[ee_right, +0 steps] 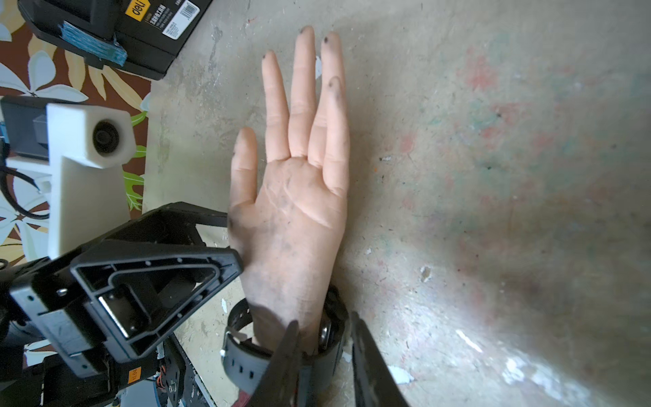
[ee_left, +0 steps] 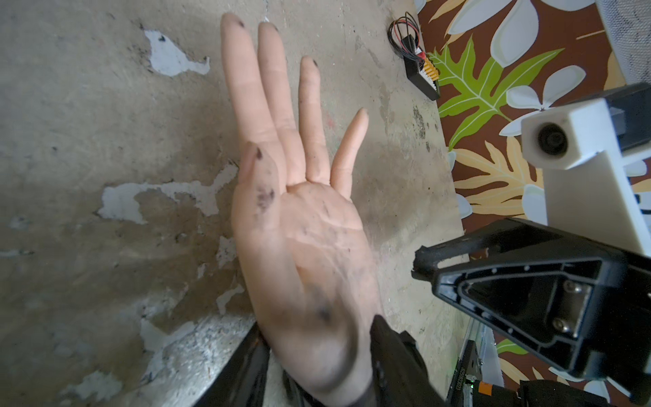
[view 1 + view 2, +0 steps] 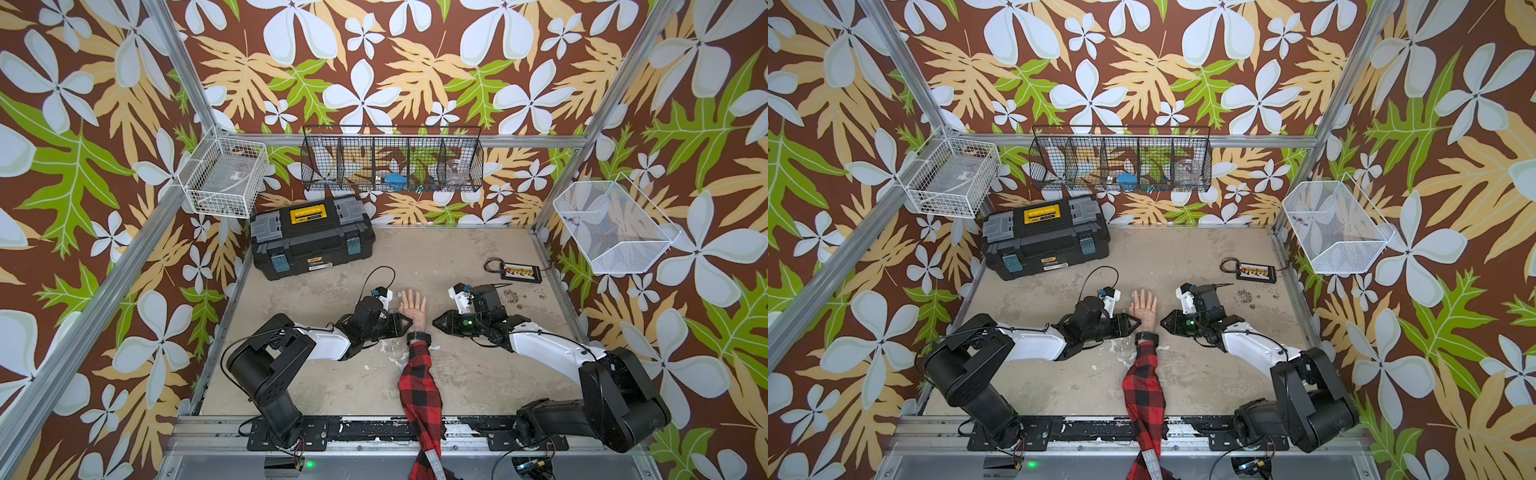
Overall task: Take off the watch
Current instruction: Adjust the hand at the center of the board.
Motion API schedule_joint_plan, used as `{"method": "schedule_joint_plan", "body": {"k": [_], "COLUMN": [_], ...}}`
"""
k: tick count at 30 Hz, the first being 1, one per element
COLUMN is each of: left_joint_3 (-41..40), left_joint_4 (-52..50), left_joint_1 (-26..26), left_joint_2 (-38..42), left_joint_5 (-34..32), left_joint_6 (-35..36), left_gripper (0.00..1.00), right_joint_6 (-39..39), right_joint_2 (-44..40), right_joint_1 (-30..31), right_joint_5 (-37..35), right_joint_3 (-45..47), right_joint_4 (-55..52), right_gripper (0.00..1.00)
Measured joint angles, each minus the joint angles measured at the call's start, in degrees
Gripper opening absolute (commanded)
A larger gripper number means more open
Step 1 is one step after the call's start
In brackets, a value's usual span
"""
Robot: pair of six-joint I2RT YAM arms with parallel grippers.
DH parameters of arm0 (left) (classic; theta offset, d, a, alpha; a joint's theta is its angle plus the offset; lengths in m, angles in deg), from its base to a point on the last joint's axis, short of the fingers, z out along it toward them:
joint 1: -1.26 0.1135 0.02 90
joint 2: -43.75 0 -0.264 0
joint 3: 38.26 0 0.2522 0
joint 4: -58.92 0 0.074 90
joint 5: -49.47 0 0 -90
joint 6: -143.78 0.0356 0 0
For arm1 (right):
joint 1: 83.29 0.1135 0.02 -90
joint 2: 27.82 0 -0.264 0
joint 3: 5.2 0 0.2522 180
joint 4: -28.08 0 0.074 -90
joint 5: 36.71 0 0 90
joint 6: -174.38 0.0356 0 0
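Flaking beige table (image 3: 457, 374), rubbery black watch (image 3: 417, 336).

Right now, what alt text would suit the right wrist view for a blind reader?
A hand lies palm up on a worn table, a black watch around its wrist. The right end effector points at the watch, fingers apart; the left end effector sits beside the thumb.

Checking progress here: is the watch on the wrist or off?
On. The watch wraps the wrist between the rubber hand and plaid sleeve.
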Motion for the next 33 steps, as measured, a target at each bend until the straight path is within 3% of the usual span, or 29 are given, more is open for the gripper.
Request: {"method": "schedule_joint_plan", "body": {"k": [4,12,22,33], "left_joint_3": [-0.22,0.44,0.04,-0.24], "left_joint_4": [-0.61,-6.82,-12.33,-14.97], "left_joint_1": [0.76,1.11,1.11,1.11], "left_joint_2": [2.99,9.84,12.57,13.51], "left_joint_5": [-0.35,-2.51,0.26,1.36], "left_joint_6": [0.22,2.14,3.34,3.91], "left_gripper": [0.62,0.60,0.52,0.51], "right_joint_6": [0.09,1.84,8.31,12.04], "right_joint_2": [-1.44,-1.38,-1.38,1.53], "right_joint_1": [0.00,0.00,0.00,0.00], "right_joint_5": [0.61,5.79,13.05,14.56], "right_joint_3": [-0.11,3.43,11.72,12.98], "right_joint_4": [-0.63,3.87,17.70,24.17], "right_gripper": [0.43,0.52,0.48,0.39]}}
